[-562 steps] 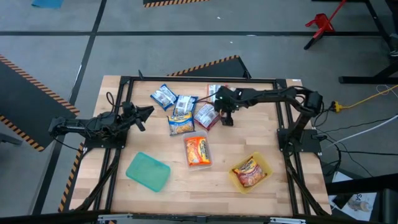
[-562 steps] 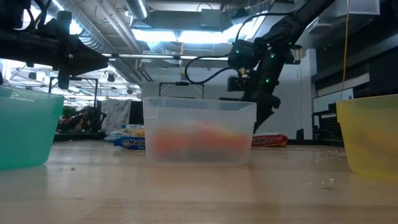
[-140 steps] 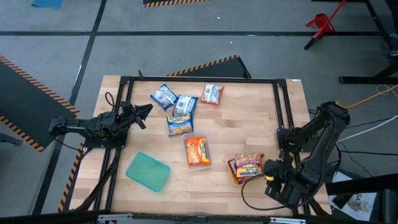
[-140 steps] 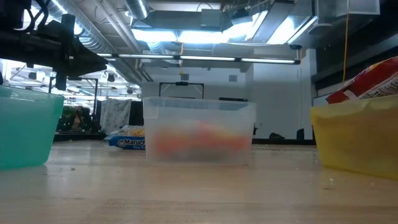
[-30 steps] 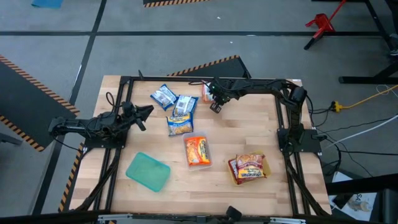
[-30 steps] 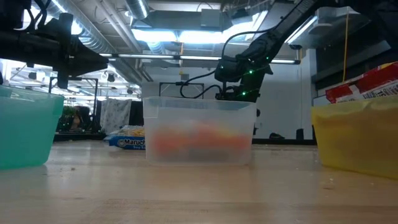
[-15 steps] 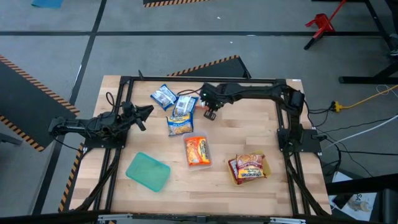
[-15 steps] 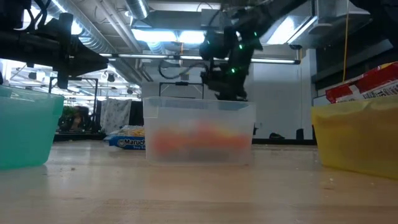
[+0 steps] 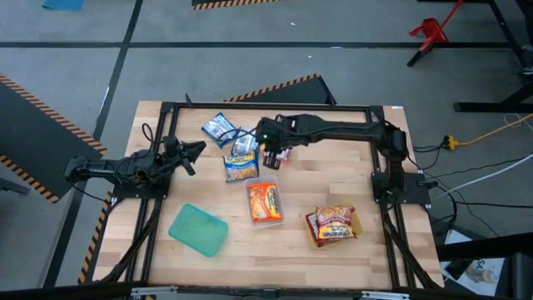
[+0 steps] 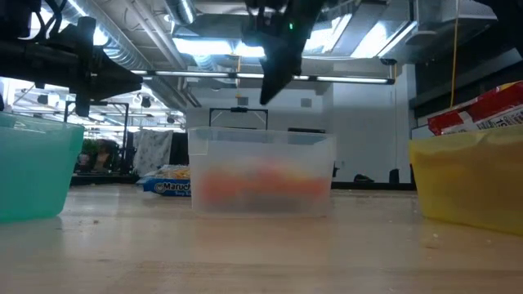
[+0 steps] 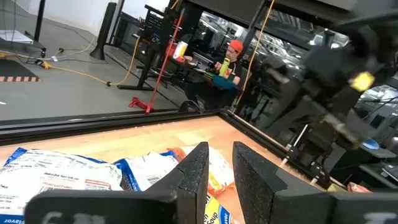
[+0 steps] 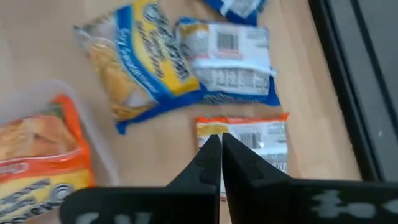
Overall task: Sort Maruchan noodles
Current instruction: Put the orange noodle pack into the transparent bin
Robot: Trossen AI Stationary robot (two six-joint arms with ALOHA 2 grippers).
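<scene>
High view: R gripper (image 9: 271, 158) now well in from the far edge, moved toward the table's centre over the last sec; orange-edged packet (image 9: 268, 162) still on the table by the blue packets. Jaws pinched together above that packet. Judged: pick still to be done, packet, prob. bound for the clear tray (image 9: 252, 218) already holding an orange packet (image 9: 264, 200). Red packets sit in the yellow tray (image 9: 310, 237); teal tray (image 9: 198, 229) bare; blue packets (image 9: 219, 127) and blue-yellow packet (image 9: 241, 167) unsorted. L gripper (image 9: 187, 152) parked at left edge, fingers apart, holding nothing. Right wrist view shows no grip: packet's barcode end on the table below fingertips, not legible from above. Low view adds height only: gripper (image 10: 270, 86) well above the tray rim; packet not discernible.
</scene>
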